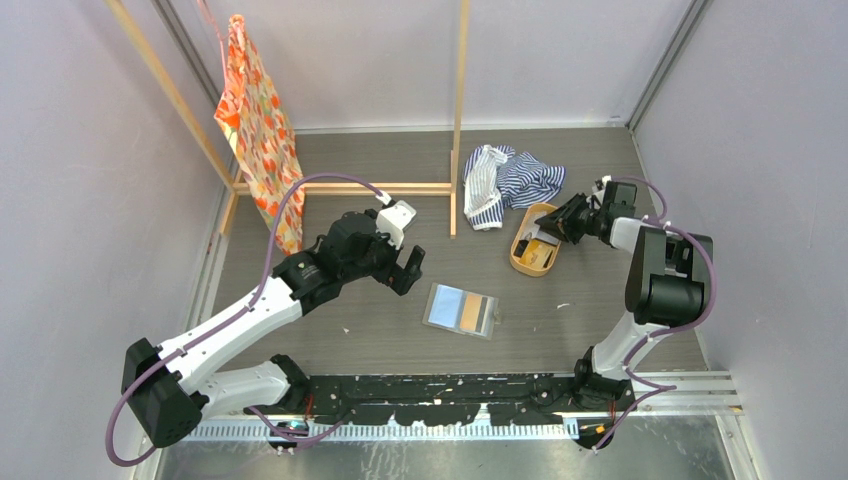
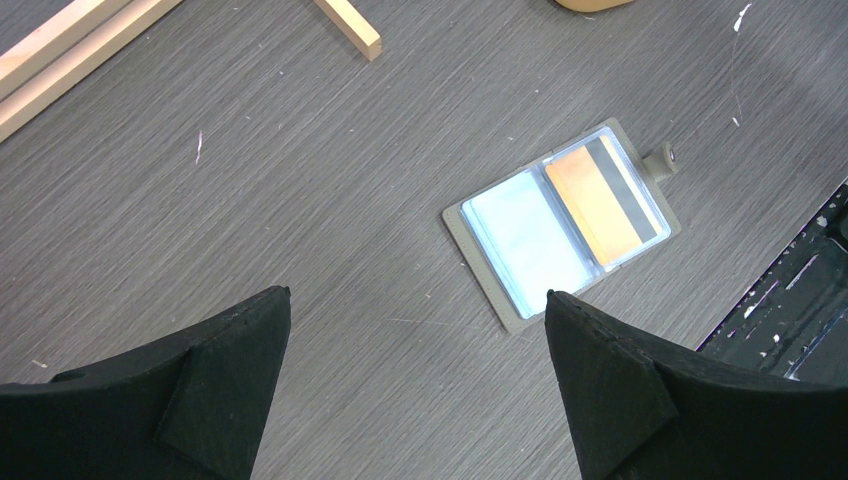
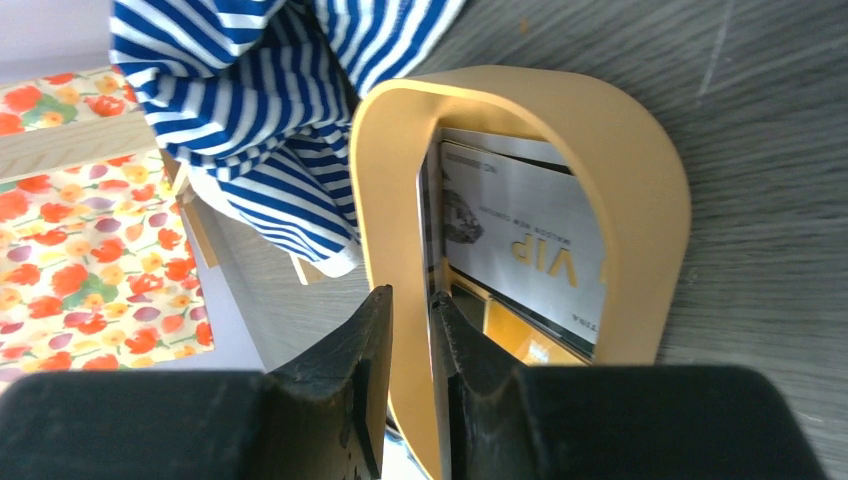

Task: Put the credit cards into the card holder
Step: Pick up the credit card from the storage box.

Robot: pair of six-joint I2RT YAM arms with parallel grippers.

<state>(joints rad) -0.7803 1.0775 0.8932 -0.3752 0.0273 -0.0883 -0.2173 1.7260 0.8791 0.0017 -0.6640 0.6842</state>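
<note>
Right gripper (image 3: 410,295) reaches into tray (image 3: 640,200), jaws narrow astride an upright card; left gripper (image 2: 417,293) hovers wide-open near the opened holder (image 2: 483,268).

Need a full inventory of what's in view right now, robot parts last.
holder: 1, grey-taupe, lying open mid-table; pale blue and orange panels showing inside.
cards: several, count unclear; a pale one marked VIP on top, orange beneath; in the tray.
tray: 1, orange-tan, oval, far right of the table.
striped cloth: 1, blue and white, crumpled, just behind the tray.
floral cloth: 1, orange floral, hanging on the frame, far left.
frame: 1, pale wood, far side.
table: 1, dark grey.
left gripper: open, over bare table left of the holder.
right gripper: fingers close together astride an upright card in the tray; grip unclear.
</note>
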